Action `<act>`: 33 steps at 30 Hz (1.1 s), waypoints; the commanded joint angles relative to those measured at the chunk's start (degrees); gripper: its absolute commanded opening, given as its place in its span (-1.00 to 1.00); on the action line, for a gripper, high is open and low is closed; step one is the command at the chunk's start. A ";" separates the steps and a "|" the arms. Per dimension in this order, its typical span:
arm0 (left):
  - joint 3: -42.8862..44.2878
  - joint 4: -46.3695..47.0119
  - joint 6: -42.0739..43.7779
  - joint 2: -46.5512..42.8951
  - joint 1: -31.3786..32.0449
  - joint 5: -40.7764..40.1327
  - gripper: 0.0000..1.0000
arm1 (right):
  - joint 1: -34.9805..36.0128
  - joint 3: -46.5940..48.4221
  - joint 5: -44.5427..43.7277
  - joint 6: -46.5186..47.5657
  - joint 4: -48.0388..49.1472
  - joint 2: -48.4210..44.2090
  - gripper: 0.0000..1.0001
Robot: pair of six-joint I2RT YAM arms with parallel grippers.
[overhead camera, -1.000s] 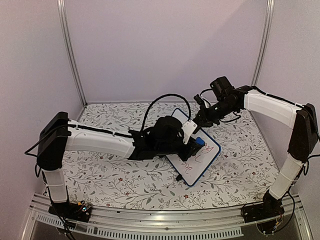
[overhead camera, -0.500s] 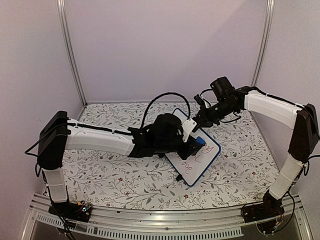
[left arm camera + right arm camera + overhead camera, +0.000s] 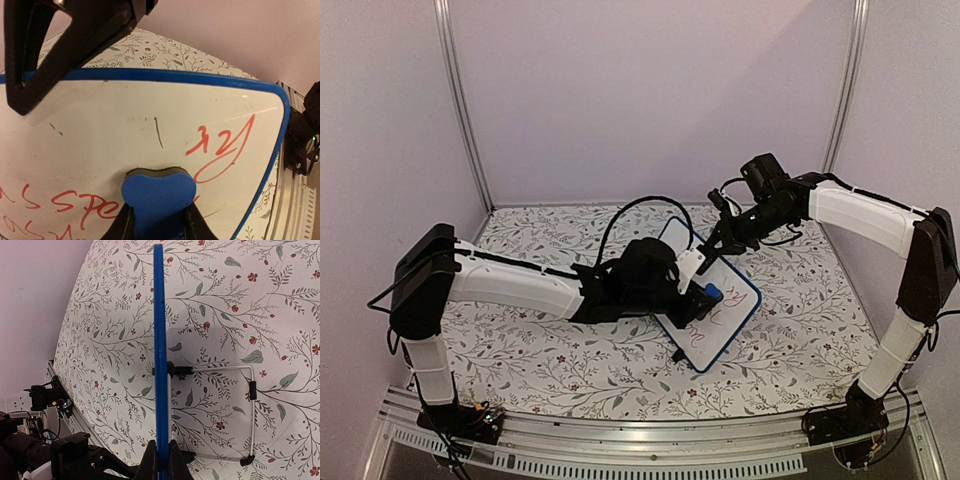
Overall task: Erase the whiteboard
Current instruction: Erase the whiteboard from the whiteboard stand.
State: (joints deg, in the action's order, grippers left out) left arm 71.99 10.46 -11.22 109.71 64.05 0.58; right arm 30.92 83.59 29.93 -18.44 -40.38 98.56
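The whiteboard, white with a dark blue frame and red handwriting, stands tilted at the table's middle right. It fills the left wrist view, and the right wrist view shows it edge-on as a blue strip. My left gripper is shut on a blue eraser pressed against the board's face, beside the red writing. My right gripper is shut on the board's top edge and holds it.
The table has a floral cloth. The board's wire stand with black feet rests on the cloth behind the board. A metal rail runs along the near edge. Purple walls enclose the back and sides.
My left gripper has drawn the eraser a little to the left and down across the board. The right arm and the board have stayed still.
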 commanded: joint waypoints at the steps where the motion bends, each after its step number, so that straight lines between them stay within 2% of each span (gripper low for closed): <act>1: 2.50 -1.81 0.19 0.61 -0.94 -0.41 -1.00 | 1.78 -1.68 1.42 -0.81 -0.50 0.40 -1.00; 12: 10.63 -2.98 1.32 3.41 -1.75 0.08 -1.00 | 1.78 -1.58 1.27 -0.88 -0.71 0.16 -1.00; 23: -1.41 0.96 -1.33 -0.58 -1.72 1.77 -1.00 | 1.78 -2.15 1.35 -1.28 -0.15 0.05 -1.00; 33: -0.97 1.70 0.66 -1.06 -1.24 4.22 -1.00 | 1.87 -1.71 1.53 -1.18 -0.30 0.61 -1.00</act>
State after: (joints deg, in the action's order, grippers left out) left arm 70.72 12.64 -12.03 109.38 62.83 2.59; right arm 30.96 83.20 30.55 -18.85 -39.62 98.43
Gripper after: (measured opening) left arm 0.243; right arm 0.031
